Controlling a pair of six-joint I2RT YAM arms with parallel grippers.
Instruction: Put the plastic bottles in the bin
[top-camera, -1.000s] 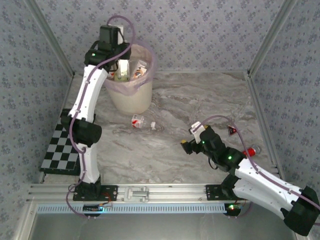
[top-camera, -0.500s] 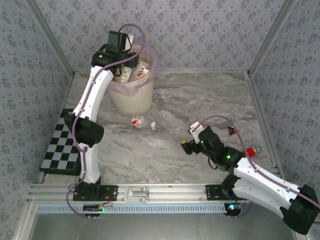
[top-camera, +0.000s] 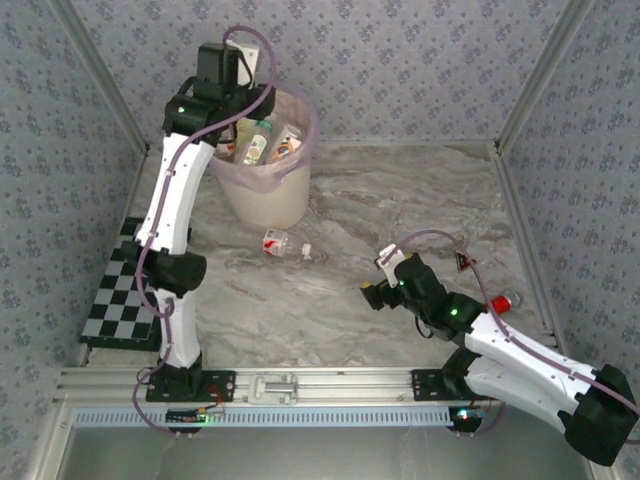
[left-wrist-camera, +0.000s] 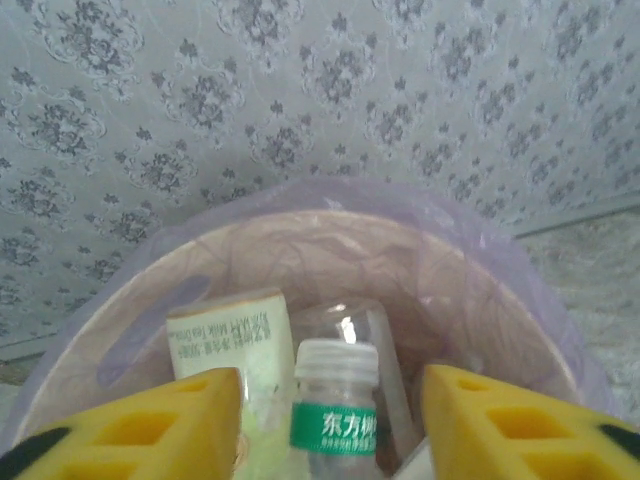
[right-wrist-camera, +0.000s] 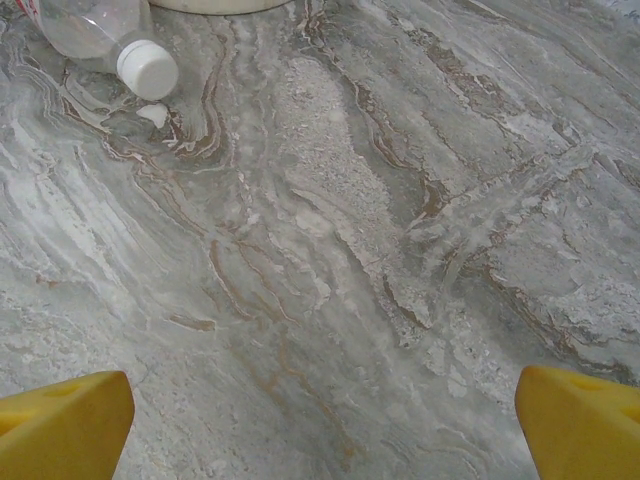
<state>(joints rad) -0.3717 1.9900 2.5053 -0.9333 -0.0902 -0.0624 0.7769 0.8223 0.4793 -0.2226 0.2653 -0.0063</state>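
Note:
The bin (top-camera: 262, 190) is a cream bucket with a lilac bag and stands at the back left. Inside it lie a green-labelled bottle (top-camera: 257, 146) and a red-white one (top-camera: 291, 146). My left gripper (top-camera: 237, 127) hangs open over the bin's left side. In the left wrist view its yellow fingers (left-wrist-camera: 160, 425) flank a white-capped, green-labelled bottle (left-wrist-camera: 335, 420) without touching it, beside a pale green bottle (left-wrist-camera: 235, 345). One clear bottle (top-camera: 284, 243) with a red-white label lies on the table. My right gripper (top-camera: 374, 293) is open and low, right of it. That bottle's white cap (right-wrist-camera: 147, 69) points toward the right gripper (right-wrist-camera: 320, 420).
A red cylinder (top-camera: 500, 303) sits beside the right arm, with a small triangle marker (top-camera: 463, 261) behind it. A checkerboard (top-camera: 120, 290) lies at the left edge. Patterned walls close in the marble table (top-camera: 400, 200) at the back and sides.
The left arm has swung a little left above the bin, uncovering the bottles inside. The right arm has hardly moved.

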